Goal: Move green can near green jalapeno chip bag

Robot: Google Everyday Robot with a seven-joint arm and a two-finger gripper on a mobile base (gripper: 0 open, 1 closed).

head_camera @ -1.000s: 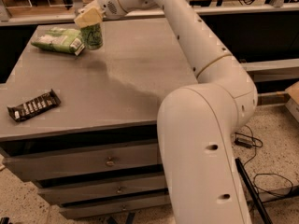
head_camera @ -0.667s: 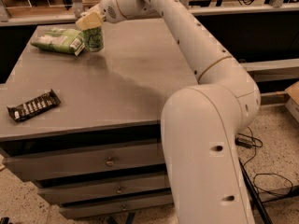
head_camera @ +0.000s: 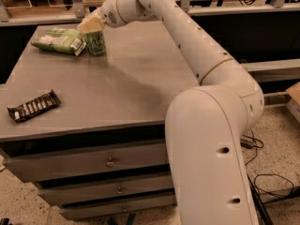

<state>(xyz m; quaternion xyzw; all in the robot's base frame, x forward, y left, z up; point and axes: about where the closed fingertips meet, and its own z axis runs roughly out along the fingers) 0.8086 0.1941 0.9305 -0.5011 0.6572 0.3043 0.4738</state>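
- Camera view, nearest the front-left edge of the tabletop (head_camera: 140, 83): a dark chocolate-bar wrapper (head_camera: 33, 106) lay flat, well apart from the task's things.
- Toward the far-left corner, the green can (head_camera: 96, 43) stood upright, just beside the right end of the green jalapeno chip bag (head_camera: 57, 40).
- The pincer (head_camera: 91, 25) sat over the can's top, open around its upper part.
- Judged step: the placing was nearly finished, as the can looked already set down next to the bag.
- The next move called for lifting straight up without tipping the can.
- Against the earlier frame, the pincer and the can had come lower; the bag and the wrapper had not shifted.
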